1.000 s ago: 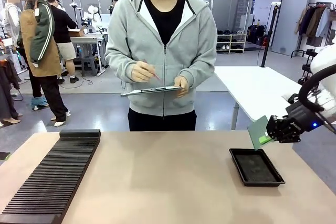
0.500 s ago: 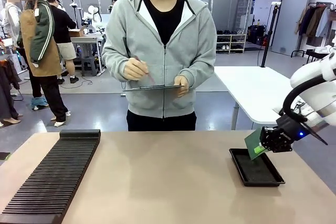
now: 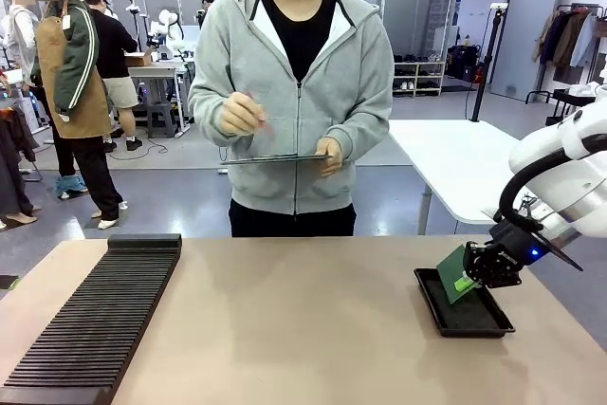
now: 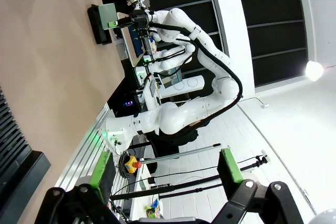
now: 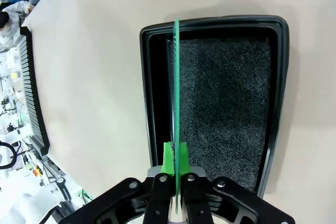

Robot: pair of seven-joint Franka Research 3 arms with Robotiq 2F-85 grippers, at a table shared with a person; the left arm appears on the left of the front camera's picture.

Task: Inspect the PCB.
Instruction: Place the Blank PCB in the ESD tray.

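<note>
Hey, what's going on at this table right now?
The right gripper is shut on the PCB, holding it tilted on edge just over the black tray at the table's right side. The left gripper is open and holds nothing. Across the table a person stands with a clipboard in one hand, the other hand raised above it. A black slotted rack lies at the left.

- PCB [image 3: 452, 273]: thin green rectangular board, tilted, lower right of the front view.
- Right wrist view: PCB [image 5: 175, 93] seen edge-on, a narrow vertical green line at frame centre.
</note>
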